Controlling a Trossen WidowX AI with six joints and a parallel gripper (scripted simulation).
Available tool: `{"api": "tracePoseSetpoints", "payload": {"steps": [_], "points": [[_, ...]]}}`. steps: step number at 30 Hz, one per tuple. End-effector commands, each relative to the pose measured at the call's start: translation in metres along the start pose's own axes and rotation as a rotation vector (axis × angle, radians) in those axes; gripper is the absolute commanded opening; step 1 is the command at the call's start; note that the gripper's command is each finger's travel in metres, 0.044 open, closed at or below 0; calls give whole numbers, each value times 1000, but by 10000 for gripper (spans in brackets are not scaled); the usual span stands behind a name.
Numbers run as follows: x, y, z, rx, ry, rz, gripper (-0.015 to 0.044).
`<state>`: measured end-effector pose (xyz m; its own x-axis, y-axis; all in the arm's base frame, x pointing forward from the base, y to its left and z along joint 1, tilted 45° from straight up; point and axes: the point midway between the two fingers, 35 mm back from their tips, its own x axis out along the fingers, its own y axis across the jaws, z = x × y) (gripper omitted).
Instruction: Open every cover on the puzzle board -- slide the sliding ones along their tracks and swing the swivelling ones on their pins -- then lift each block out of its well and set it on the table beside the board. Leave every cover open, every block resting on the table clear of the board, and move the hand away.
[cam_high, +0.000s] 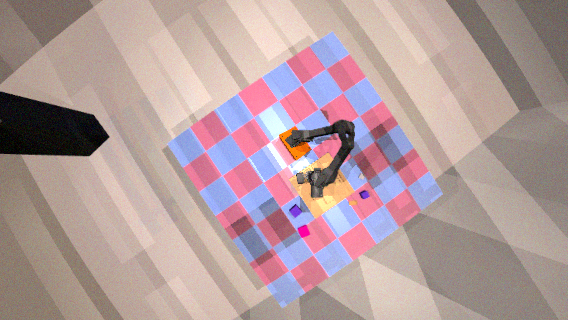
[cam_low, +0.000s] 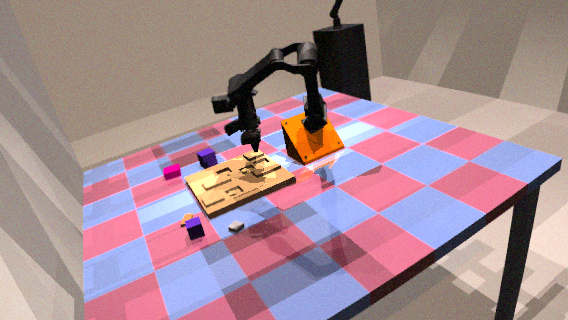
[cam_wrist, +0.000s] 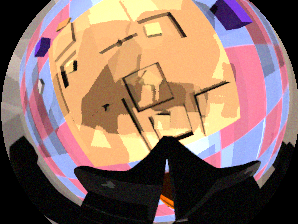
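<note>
The tan puzzle board (cam_high: 325, 206) (cam_low: 200, 181) (cam_wrist: 200, 55) lies flat, with recessed tracks and wells. My gripper (cam_low: 255, 149) (cam_wrist: 167, 139) is shut and empty, pointing down at the board's end nearest the orange wedge. A pale square cover (cam_low: 254, 155) is right at its tips; contact is unclear. One well (cam_low: 224, 171) (cam_wrist: 152, 28) shows open, with no coloured block visible. A purple block (cam_high: 295, 210) (cam_low: 206, 158) (cam_wrist: 232, 15) and a magenta block (cam_high: 303, 231) (cam_low: 172, 172) rest off one side. Another purple block (cam_high: 364, 194) (cam_low: 195, 228) (cam_wrist: 42, 47) rests off another side. The arm hides much of the board in the top view.
The orange wedge (cam_high: 286, 141) (cam_low: 327, 145) under the arm's base stands close to the board. A small orange piece (cam_high: 353, 203) (cam_low: 187, 218) (cam_wrist: 63, 24) and a small grey piece (cam_high: 361, 176) (cam_low: 236, 226) (cam_wrist: 41, 86) lie on the chequered table near the board.
</note>
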<state>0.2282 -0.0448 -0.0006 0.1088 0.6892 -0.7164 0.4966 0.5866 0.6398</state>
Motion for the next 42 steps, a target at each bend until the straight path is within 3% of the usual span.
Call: {"api": "tracePoseSetpoints", "payload": {"steps": [1,5,12,27,42], "points": [[21,1,-2,9,9,6,0],[34,2,-3,-7,10,8,0],[35,2,-3,-316,9,10,0],[48,2,-4,-1547,2,16,0],[48,2,-4,-1562,1,16,0]]}}
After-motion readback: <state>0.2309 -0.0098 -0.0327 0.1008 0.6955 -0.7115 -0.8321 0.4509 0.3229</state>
